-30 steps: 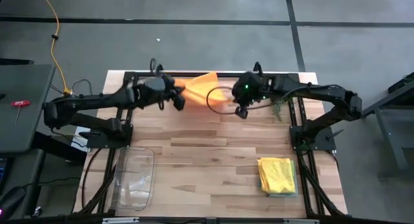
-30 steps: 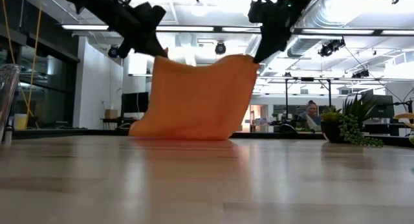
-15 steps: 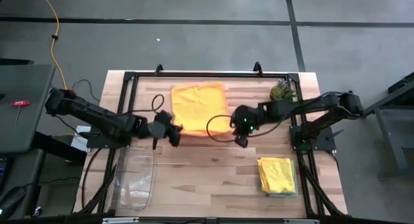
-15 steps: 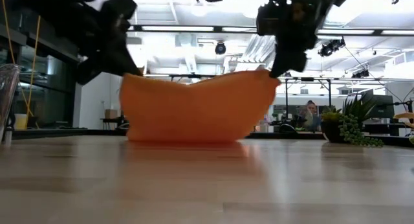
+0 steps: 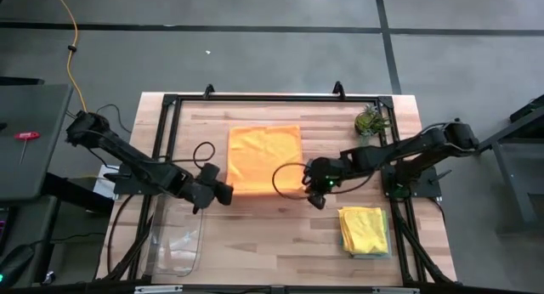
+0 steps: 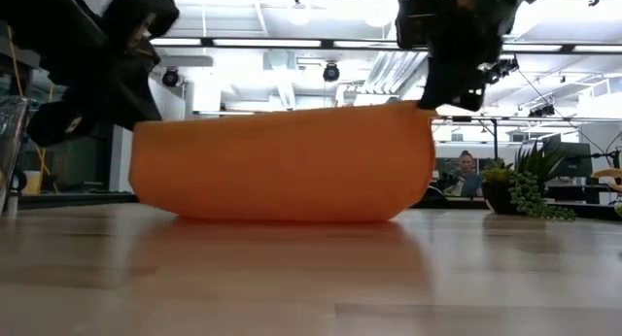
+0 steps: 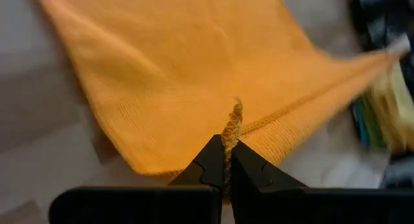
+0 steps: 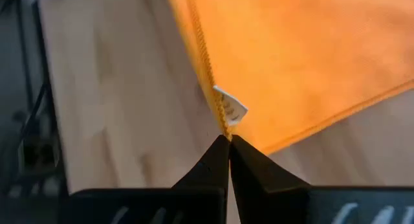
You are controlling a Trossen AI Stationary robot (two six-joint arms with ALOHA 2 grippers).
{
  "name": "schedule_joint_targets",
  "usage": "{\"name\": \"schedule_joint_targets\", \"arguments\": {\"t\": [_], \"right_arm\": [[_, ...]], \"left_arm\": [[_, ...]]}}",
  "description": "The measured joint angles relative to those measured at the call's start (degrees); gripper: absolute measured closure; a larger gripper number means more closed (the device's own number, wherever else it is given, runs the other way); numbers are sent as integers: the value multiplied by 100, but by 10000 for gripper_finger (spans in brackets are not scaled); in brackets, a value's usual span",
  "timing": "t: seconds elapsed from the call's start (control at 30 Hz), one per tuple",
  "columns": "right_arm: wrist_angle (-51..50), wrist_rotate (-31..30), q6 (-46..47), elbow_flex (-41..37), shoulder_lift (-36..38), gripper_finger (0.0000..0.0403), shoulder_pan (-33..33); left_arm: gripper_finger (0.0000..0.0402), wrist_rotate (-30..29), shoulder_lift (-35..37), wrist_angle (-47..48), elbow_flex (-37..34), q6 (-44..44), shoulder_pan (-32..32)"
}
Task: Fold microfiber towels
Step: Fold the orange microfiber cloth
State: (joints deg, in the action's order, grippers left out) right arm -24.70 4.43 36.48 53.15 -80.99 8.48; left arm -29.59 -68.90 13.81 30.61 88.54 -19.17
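An orange microfiber towel (image 5: pixel 264 156) lies spread on the table's middle. Its far part rests on the wood and its near edge (image 6: pixel 282 110) is held up between both grippers. My left gripper (image 5: pixel 223 193) is shut on the towel's near left corner. My right gripper (image 5: pixel 312 192) is shut on its near right corner. A folded stack of towels (image 5: pixel 365 230), yellow on top, lies at the near right. My left gripper pinches the towel's near left corner (image 7: pixel 231 123) between its two fingers. It comes from the left side and points toward the middle. The corner is lifted off the table. The towel slopes down from it to the wood. My right gripper pinches the towel's near right corner (image 8: pixel 222 125) between its two fingers, right beside a small white tag (image 8: pixel 233 109). It comes from the right side. The corner is lifted, and the near edge runs almost straight across to the other gripper.
A clear plastic tray (image 5: pixel 177 235) stands at the near left. A small spiky green plant (image 5: pixel 370 120) stands at the far right. Bare wood lies between the tray and the stack.
Both grippers have gone from the table's far edge toward its near edge, each keeping its corner. The towel, which hung bunched between them, has been drawn out and laid spread over the table, with its near edge still raised.
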Motion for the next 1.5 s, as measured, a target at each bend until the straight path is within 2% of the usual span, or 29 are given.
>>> {"name": "schedule_joint_targets", "arguments": {"t": [0.17, 0.43, 0.7, 1.03, 1.27, 1.4, 1.5], "right_arm": [[8, -508, 216, 0, 0, 403, -445], [36, -1076, 173, 0, 0, 403, -1518], [54, -1144, 69, -4, -260, 402, -2317], [408, -1002, 94, -7, -1054, 402, -2508], [839, -976, 58, -7, -1060, 402, -2510], [1171, -717, 18, -4, -1058, 402, -2510], [1427, -475, -86, -2, -1058, 403, -2510]], "left_arm": [[401, -163, 81, 287, -4, 196, 493], [401, -243, 131, 247, -4, -987, 1713], [401, -419, 131, 314, -7, -1894, 2794], [401, -426, -33, 191, -7, -2633, 3580], [401, -408, -639, -820, -3, -3233, 3949], [401, -272, -927, -1497, -1, -3642, 4160], [401, -114, -1128, -1567, 0, -3824, 4282]]}}
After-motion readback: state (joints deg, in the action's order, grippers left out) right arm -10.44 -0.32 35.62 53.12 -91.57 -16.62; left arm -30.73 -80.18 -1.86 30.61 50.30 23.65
